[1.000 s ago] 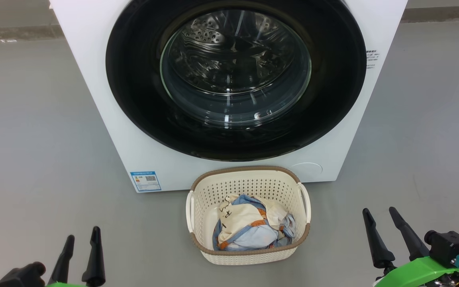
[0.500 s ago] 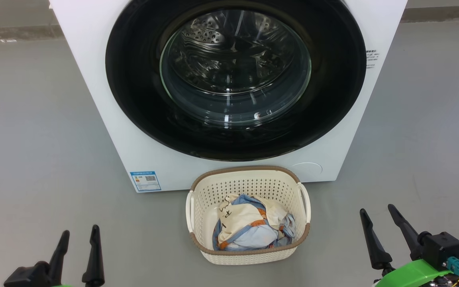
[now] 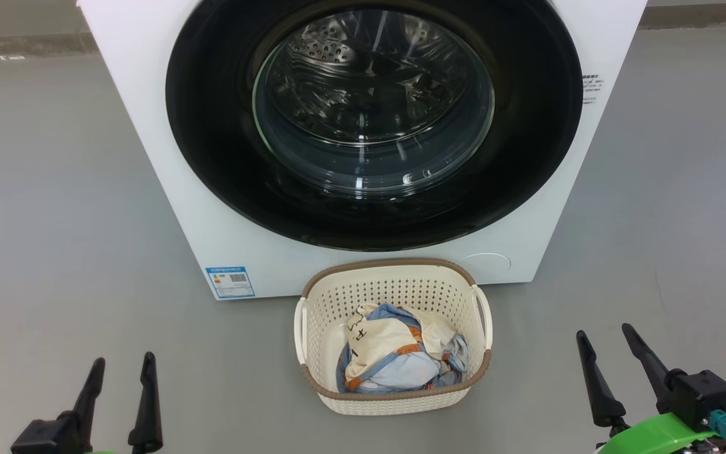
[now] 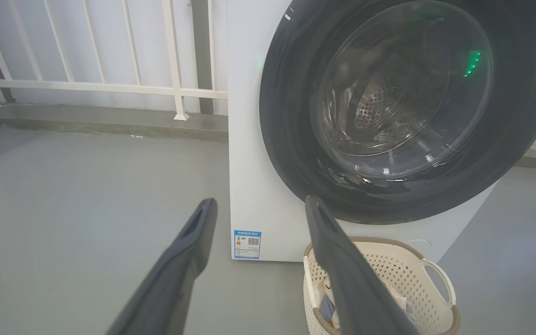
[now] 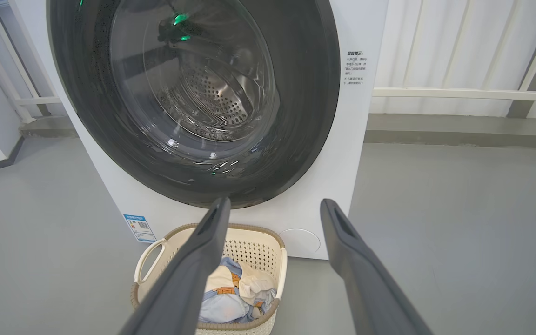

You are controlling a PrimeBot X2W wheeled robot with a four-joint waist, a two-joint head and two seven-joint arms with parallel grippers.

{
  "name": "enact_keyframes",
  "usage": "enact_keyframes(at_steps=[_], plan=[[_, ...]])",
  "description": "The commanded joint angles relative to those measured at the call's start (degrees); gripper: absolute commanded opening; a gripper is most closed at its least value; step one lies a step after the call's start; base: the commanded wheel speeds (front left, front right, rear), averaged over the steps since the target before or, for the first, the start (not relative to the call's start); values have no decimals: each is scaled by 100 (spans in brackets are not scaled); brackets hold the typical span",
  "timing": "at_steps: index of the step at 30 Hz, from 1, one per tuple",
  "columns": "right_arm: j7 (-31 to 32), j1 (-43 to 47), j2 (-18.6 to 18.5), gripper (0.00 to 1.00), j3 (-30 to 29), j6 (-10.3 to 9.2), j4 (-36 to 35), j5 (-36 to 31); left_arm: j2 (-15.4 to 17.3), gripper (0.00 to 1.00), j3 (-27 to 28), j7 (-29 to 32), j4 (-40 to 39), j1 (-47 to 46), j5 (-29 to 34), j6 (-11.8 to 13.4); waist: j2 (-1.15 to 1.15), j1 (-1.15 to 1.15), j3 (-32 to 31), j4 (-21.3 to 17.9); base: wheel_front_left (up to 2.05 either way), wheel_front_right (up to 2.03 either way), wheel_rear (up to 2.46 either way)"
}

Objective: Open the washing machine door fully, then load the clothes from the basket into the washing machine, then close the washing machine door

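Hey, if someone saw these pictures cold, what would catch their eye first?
The huge glossy black washing machine door, shut, sits top centre in the head view on the white washing machine. Just below, on the grey floor, the cream basket holds the clothes.

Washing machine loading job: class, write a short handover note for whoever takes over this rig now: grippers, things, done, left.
Left gripper: open, empty, left of the basket.
Right gripper: open, empty, right of it.
Washing machine door: shut on the washing machine.
Clothes: bundled in the basket, on the floor in front of the machine.
Done: nothing yet.
Left: open door fully, load clothes, close door.
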Motion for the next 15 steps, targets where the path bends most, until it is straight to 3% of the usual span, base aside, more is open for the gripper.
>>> enact_keyframes(at_steps=[1, 15], plan=[[-74, -37, -9, 100, 54, 9, -90, -8, 133, 100, 233, -79, -140, -71, 43, -9, 0, 0, 1, 5, 0, 0, 0], [-74, -70, -20, 100, 4, 9, 54, 36, 86, 100, 295, -79, -154, -70, 63, -9, 0, 0, 9, 18, 0, 0, 0]])
